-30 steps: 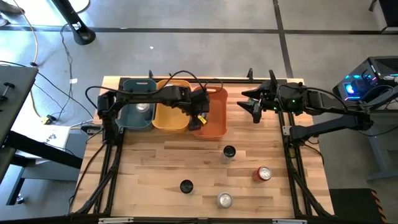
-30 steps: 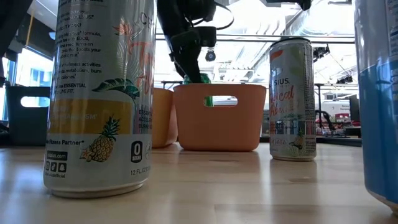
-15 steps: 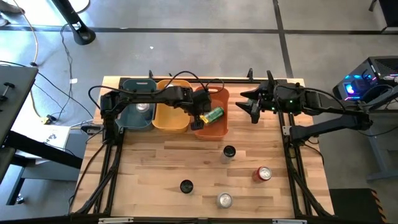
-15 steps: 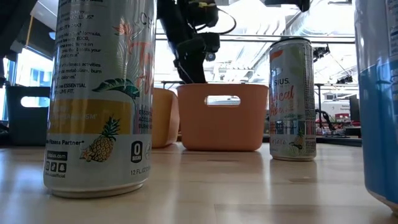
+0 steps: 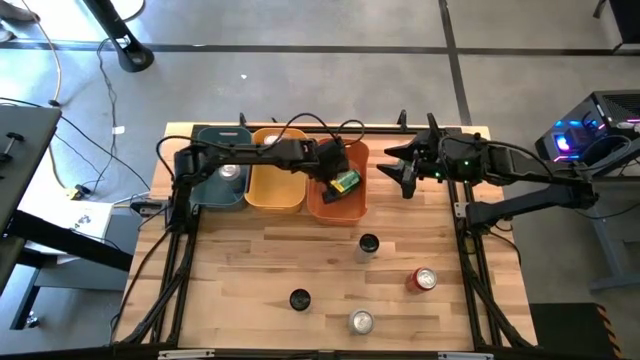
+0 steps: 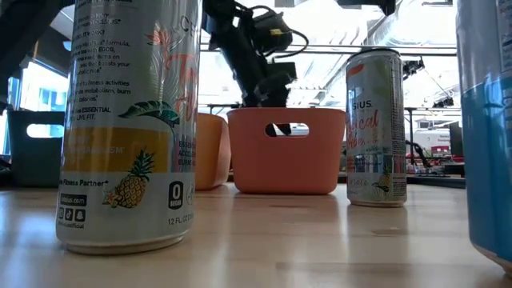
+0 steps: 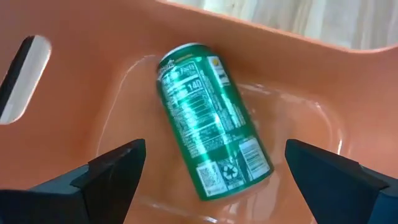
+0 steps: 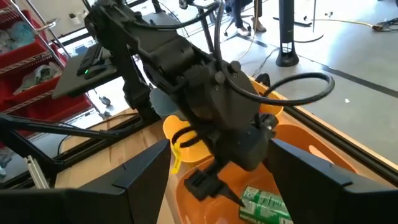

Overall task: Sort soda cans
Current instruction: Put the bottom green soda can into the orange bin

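Left gripper (image 7: 214, 180) hangs over the orange bin (image 5: 338, 205), fingers spread and holding nothing; a green can (image 7: 213, 145) lies on its side in that bin.

Right gripper (image 5: 403, 172) waits beside the bin, fingers apart.

Risk, as judged: withdrawing low could catch the bin wall and shift it against the yellow bin (image 5: 275, 184).

Four cans (image 5: 369, 245) stand on the table (image 5: 240, 270), well clear of the orange bin.

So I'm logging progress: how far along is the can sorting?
A green can lies on its side in the orange bin, just under the open left gripper, and a silver can sits in the teal bin. Nothing is in hand. Four cans remain on the table. The right gripper waits.
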